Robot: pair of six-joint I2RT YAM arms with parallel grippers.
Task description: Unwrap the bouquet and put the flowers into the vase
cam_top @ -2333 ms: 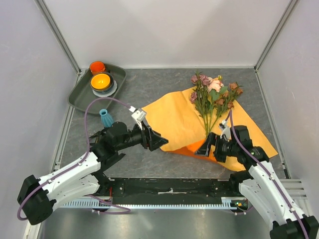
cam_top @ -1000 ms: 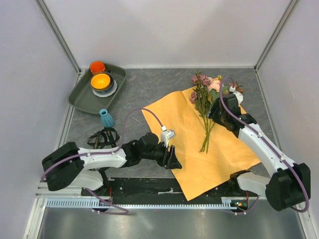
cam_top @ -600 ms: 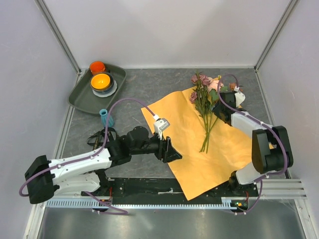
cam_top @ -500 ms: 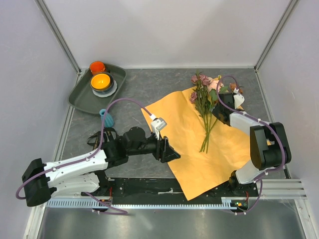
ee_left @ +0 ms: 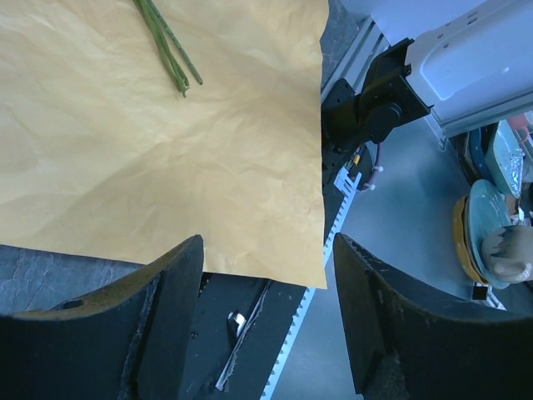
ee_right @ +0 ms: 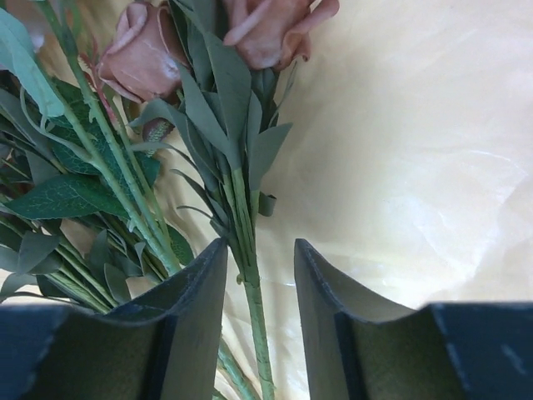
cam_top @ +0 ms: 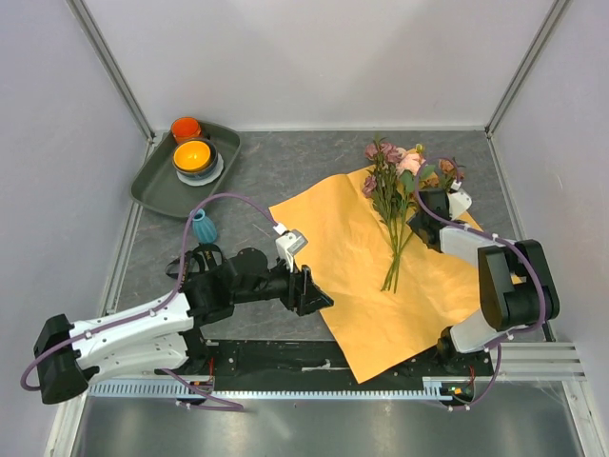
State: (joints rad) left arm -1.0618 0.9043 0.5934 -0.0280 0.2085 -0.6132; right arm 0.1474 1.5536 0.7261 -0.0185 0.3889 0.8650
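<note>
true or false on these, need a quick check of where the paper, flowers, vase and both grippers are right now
1. The orange paper lies spread flat with the flowers on top of it. True.
2. The flowers stand in the vase. False: the vase holds no flowers and stands on the table, left of the paper.
3. The left gripper is open and holds nothing. True: it is at the near edge of the paper.
4. The right gripper is clamped on the vase. False: it is at the flowers, open, with one green stem between its fingers.
</note>
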